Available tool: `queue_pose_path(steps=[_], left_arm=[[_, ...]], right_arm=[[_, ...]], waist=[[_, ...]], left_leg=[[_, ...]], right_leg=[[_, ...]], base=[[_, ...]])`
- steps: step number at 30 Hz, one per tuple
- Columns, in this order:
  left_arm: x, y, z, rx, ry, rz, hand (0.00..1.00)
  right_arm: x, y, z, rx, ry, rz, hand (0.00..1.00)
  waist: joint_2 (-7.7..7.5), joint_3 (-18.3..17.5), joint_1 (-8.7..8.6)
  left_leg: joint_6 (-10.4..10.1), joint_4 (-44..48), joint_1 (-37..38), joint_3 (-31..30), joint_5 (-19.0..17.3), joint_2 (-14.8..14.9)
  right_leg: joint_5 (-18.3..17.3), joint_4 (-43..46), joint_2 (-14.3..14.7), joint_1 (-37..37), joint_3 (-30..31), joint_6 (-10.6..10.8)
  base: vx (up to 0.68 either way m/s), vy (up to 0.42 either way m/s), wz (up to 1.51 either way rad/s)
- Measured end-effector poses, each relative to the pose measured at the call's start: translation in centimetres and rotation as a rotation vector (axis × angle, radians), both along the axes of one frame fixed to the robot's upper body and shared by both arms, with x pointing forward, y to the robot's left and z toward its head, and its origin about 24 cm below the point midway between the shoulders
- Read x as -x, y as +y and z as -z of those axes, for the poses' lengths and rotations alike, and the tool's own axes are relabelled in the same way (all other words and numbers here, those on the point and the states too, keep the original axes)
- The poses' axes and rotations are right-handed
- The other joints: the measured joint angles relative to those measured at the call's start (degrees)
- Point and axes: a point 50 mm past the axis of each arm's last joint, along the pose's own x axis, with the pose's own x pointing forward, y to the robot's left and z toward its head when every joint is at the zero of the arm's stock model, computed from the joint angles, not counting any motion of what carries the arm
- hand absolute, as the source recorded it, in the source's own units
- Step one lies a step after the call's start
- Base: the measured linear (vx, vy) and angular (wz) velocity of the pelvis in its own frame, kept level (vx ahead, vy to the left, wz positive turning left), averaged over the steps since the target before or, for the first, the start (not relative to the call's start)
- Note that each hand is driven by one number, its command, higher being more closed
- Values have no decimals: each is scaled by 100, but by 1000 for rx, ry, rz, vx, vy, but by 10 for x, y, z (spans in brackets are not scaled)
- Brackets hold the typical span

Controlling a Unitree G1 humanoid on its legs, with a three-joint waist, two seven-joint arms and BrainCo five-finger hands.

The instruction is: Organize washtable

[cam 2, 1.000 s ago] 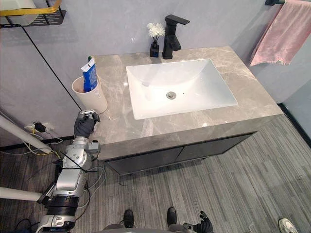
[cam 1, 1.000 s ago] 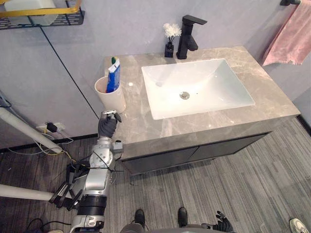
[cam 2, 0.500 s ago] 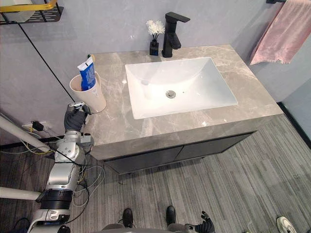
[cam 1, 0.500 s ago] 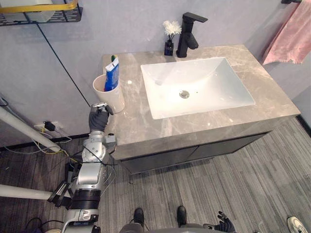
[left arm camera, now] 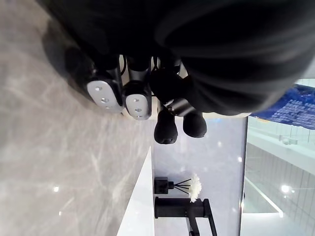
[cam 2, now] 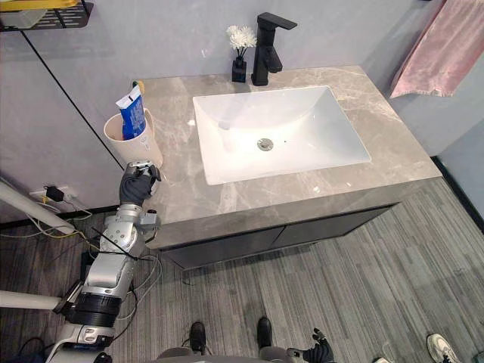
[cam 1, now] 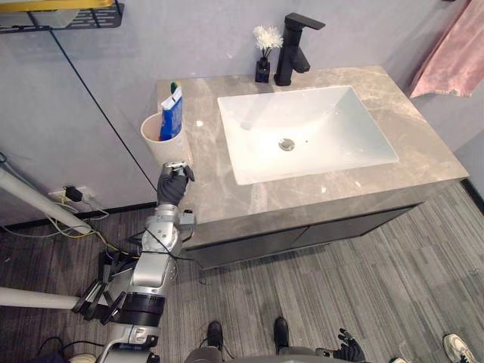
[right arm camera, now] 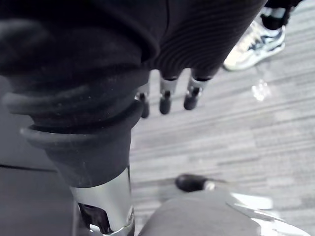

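A cream cup (cam 1: 155,138) stands at the left edge of the grey marble washtable (cam 1: 333,189), holding a blue toothpaste tube (cam 1: 172,113) and a green-tipped toothbrush (cam 1: 173,87). My left hand (cam 1: 173,185) hovers at the table's front left corner, just in front of the cup and apart from it. Its fingers (left arm camera: 138,98) are curled with nothing in them. The tube (left arm camera: 290,105) shows past them. My right hand (cam 1: 348,349) hangs low over the floor, fingers (right arm camera: 165,101) straight and holding nothing.
A white sink (cam 1: 333,106) fills the middle of the table. A black faucet (cam 1: 295,49) and a small black vase of white flowers (cam 1: 263,64) stand behind it. A pink towel (cam 1: 454,60) hangs at right, a wire shelf (cam 1: 60,15) at upper left. A person's shoe (right arm camera: 253,39) is nearby.
The camera has shifted a little. My left hand shifted only slightly, staying at the table corner in front of the cup. The cup stayed put.
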Motion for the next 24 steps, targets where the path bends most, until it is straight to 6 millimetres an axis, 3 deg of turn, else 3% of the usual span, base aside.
queue_pose_path(steps=[11,17,24], left_arm=[[-13,5,-10,-13,-24,-47,100],[0,19,-2,-10,-6,-85,100],[18,44,6,-8,13,-176,100]], right_arm=[[-1,0,-1,1,-8,-1,0],[-2,0,-1,1,-10,-1,0],[-3,0,-2,0,-14,-4,0]], waist=[[0,54,-94],[13,62,-72],[28,72,69]], left_leg=[[-4,54,-3,26,-3,9],[-3,38,-2,23,-3,9],[-3,39,9,22,-3,9]], right_leg=[[32,-3,3,0,27,-17],[31,-3,6,0,18,-18],[31,-3,5,13,13,-18]], base=[[-12,-3,-1],[0,0,0],[0,0,0]])
